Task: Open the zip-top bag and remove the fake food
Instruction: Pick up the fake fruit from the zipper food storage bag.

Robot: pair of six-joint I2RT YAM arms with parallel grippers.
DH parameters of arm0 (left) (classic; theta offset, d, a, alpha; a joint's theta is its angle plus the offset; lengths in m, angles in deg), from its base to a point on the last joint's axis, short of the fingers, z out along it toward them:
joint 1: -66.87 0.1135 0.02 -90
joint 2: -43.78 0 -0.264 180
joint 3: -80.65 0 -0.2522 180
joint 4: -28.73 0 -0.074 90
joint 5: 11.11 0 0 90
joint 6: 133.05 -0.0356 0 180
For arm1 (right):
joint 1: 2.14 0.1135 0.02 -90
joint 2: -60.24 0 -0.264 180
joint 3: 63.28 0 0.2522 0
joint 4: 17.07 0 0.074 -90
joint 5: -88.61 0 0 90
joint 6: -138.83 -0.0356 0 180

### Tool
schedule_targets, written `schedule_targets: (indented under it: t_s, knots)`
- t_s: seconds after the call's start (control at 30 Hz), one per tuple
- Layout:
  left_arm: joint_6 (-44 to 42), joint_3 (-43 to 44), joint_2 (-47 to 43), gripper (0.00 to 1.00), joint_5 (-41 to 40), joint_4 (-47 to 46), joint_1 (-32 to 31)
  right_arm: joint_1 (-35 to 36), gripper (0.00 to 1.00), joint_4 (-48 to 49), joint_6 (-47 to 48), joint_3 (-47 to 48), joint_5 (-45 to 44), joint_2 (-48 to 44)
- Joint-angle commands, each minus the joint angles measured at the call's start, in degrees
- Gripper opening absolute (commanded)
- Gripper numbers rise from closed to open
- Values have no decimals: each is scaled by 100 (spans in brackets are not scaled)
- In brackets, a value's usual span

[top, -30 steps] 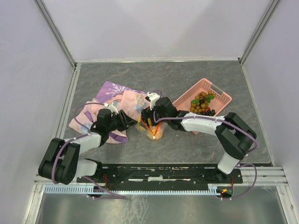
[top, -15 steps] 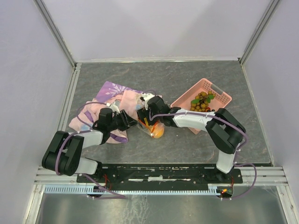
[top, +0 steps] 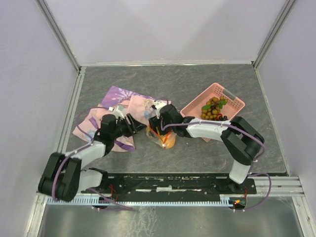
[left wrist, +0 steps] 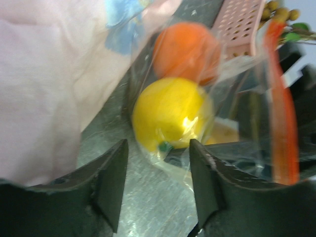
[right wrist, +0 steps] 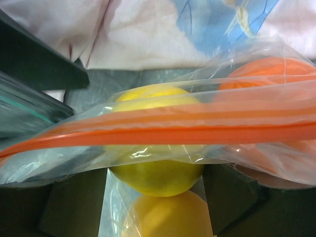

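Left end effector [left wrist: 158,148] released, zip-top bag [left wrist: 284,123] just ahead, cloth [left wrist: 49,89] crowding its left side. Right end effector [right wrist: 155,197] straddles the bagged fake food [right wrist: 158,175]; grip unclear.

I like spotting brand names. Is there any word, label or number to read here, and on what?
None can be read. The bag is plain clear plastic with an orange strip, the cloth shows only a pattern, and the basket and the yellow fruit carry no lettering that I can see.
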Motion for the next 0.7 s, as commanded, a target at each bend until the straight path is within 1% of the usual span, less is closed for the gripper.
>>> schedule_targets:
  t_s: [0.0, 0.13, 0.3, 0.47, 0.6, 0.67]
  knots:
    - [-222, -10, -991, 67, -324, 384, -13, -184, 44, 831, -289, -576, 574, -751]
    - [-179, -148, -1594, 73, -352, 477, -16, -420, 41, 1434, -607, -985, 1084, -1261]
    - [-10, -398, -1913, 76, 91, -118, -12, -812, 41, 1994, -1168, -1276, 1627, -1577]
    - [228, -600, -1662, 77, 680, -990, -16, -1153, 41, 2567, -1759, -1454, 2038, -1712]
    - [625, -768, -1228, 77, 1131, -2198, -21, -1281, 40, 2947, -2095, -1534, 2216, -1714]
    - [786, -774, -996, 78, 1290, -2612, -62, -1322, 40, 3110, -2226, -1555, 2275, -1685]
